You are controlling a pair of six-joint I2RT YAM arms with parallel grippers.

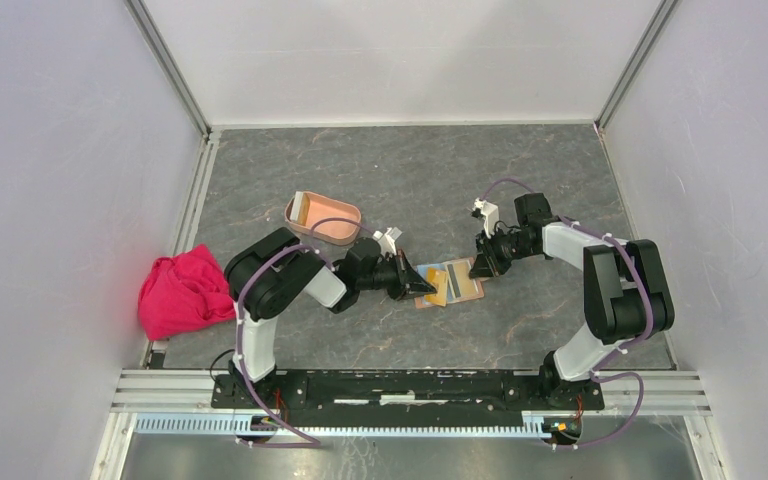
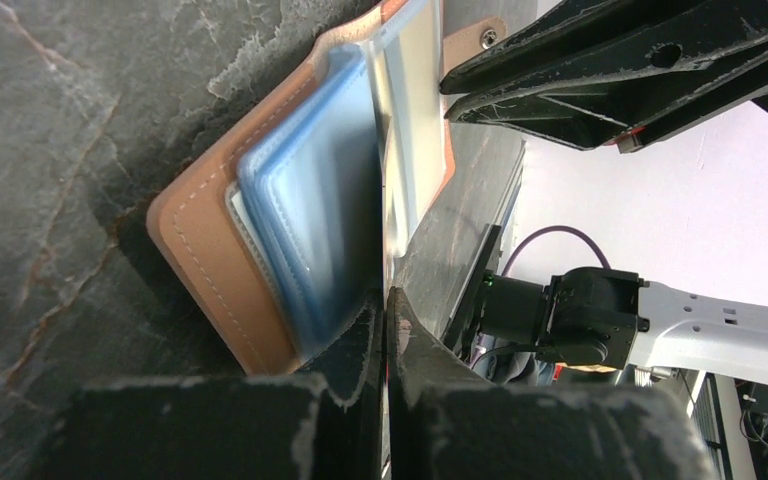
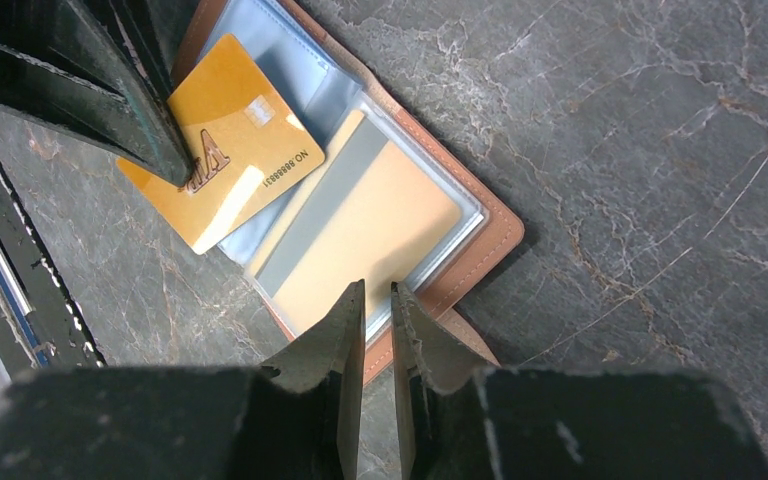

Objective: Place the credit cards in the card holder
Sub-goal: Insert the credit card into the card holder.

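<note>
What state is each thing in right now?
left gripper: jaws shut on orange card.
right gripper: jaws a slit apart at wallet edge; grip unclear.
orange card: out of its sleeve, pinched.
striped card: inside clear sleeve.
wallet: lying open.
card holder: upright, holds a white and brown item.
red cloth: crumpled.

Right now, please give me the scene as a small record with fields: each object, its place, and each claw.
wallet: flat brown leather folding wallet, open on the grey marbled table
loose card: orange plastic credit card, lying across the wallet's clear sleeves
sleeved card: second orange card, stripe side up
left claw: shut on the loose card's edge
right claw: jaws slightly apart at the wallet's edge; grip unclear
holder: salmon-pink oval tray, apart from the wallet, behind the left arm
cloth: red crumpled cloth, at the table's left edge
</note>
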